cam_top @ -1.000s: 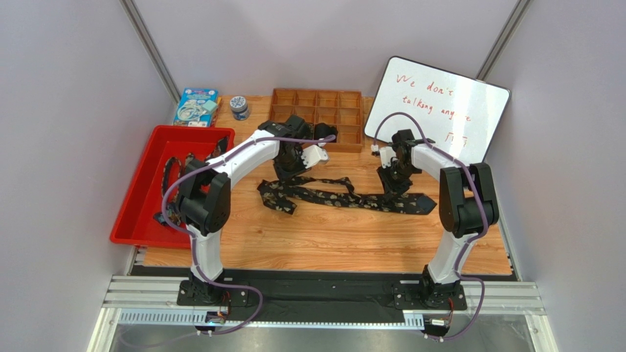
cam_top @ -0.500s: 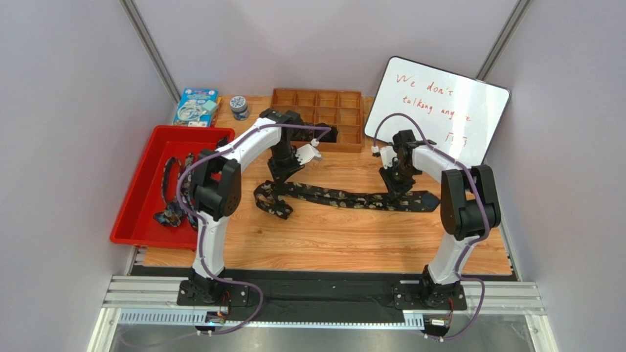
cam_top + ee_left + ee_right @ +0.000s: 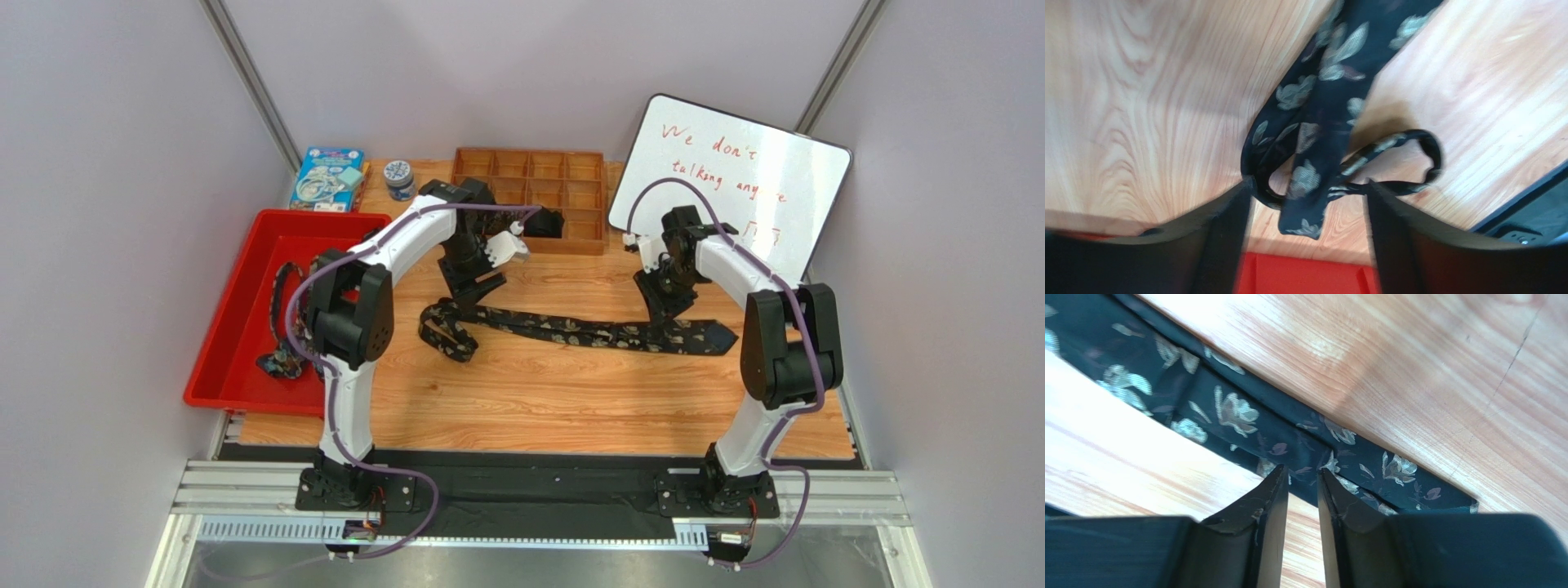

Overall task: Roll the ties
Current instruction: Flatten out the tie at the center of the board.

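One dark floral tie [image 3: 577,331] lies stretched across the wooden table. Its narrow end curls into a loose loop [image 3: 444,333] at the left. My left gripper [image 3: 470,284] hovers just above that loop, open. In the left wrist view the tie [image 3: 1315,122] loops below the left gripper [image 3: 1309,205], and neither of the fingers [image 3: 1223,233] holds it. My right gripper [image 3: 666,306] stands over the tie's wide end. In the right wrist view the right gripper [image 3: 1303,473] has a narrow gap showing bare wood, its tips at the tie [image 3: 1229,413]. More ties [image 3: 285,300] lie in the red tray [image 3: 233,337].
The red tray [image 3: 1303,275] sits at the table's left edge. A wooden compartment box [image 3: 530,184] stands at the back with a dark bundle [image 3: 543,223] in one cell. A whiteboard [image 3: 730,178] leans at the back right. A blue box [image 3: 328,178] and small jar [image 3: 399,180] stand back left.
My left gripper has opened and let go of the tie's narrow end, which dropped into a loop on the table. The tie lies straighter. The left arm shifted slightly left.
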Controlling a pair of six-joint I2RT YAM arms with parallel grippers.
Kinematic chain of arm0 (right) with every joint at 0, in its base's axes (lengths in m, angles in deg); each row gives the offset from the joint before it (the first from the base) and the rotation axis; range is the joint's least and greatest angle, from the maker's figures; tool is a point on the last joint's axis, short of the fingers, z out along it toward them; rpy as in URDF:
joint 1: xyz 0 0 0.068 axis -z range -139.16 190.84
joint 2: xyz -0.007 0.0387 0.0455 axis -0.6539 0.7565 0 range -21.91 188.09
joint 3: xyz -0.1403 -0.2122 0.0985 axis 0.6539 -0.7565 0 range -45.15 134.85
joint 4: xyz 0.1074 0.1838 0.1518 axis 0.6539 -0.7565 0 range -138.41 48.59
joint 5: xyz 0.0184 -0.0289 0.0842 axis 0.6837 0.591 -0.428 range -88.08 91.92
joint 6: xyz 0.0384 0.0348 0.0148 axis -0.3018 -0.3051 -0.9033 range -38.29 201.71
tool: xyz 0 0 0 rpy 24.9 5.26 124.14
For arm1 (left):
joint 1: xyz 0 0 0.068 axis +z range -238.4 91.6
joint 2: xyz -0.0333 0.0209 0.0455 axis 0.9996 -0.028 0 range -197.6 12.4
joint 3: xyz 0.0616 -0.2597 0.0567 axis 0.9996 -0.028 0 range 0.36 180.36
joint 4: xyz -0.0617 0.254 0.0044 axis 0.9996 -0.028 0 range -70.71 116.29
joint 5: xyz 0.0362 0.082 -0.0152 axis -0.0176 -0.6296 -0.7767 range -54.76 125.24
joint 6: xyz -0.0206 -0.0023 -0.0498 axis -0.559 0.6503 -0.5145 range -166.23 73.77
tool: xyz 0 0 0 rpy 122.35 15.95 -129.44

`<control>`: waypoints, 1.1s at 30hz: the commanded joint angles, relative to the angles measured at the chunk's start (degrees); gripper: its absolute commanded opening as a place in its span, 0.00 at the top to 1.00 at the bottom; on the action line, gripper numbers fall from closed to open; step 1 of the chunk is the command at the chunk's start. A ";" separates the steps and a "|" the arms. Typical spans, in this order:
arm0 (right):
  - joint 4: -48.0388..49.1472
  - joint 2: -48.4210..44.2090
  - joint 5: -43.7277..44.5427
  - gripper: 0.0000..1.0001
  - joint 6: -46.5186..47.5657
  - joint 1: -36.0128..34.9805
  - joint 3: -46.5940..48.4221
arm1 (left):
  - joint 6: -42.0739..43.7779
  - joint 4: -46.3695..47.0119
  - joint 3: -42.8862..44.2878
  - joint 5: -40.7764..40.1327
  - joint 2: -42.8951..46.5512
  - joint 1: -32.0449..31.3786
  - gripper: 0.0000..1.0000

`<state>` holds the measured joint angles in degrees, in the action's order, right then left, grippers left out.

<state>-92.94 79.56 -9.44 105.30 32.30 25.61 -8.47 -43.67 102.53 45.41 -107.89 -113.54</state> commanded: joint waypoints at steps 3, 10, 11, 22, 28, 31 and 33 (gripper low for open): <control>-4.19 0.13 -4.29 0.65 -2.24 0.19 3.24 | 0.65 9.39 -3.29 12.14 10.86 -1.30 0.01; -3.67 3.99 -3.32 0.66 -2.33 0.27 3.86 | 2.84 16.33 -6.19 12.15 9.29 -5.00 0.00; -3.58 4.08 -3.24 0.66 -2.33 0.19 3.42 | 3.02 17.04 -6.54 11.54 9.02 -5.44 0.00; -0.07 5.58 1.16 0.54 -3.20 0.19 1.40 | 3.63 22.75 -10.50 8.81 7.26 -9.39 0.01; 0.29 5.93 0.63 0.70 -3.38 0.01 0.34 | 4.08 30.73 -16.73 4.51 9.28 -11.50 0.01; 0.46 5.84 0.81 0.84 -3.12 -0.08 0.08 | 5.04 35.74 -19.64 1.62 9.72 -12.82 0.01; 0.12 5.84 0.98 0.94 -2.77 -0.17 0.25 | 6.09 36.38 -19.90 0.12 8.76 -13.87 0.00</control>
<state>-93.77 84.94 -9.07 102.37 32.28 26.18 -5.26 -14.07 83.34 49.13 -100.88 -125.39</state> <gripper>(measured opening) 0.147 0.993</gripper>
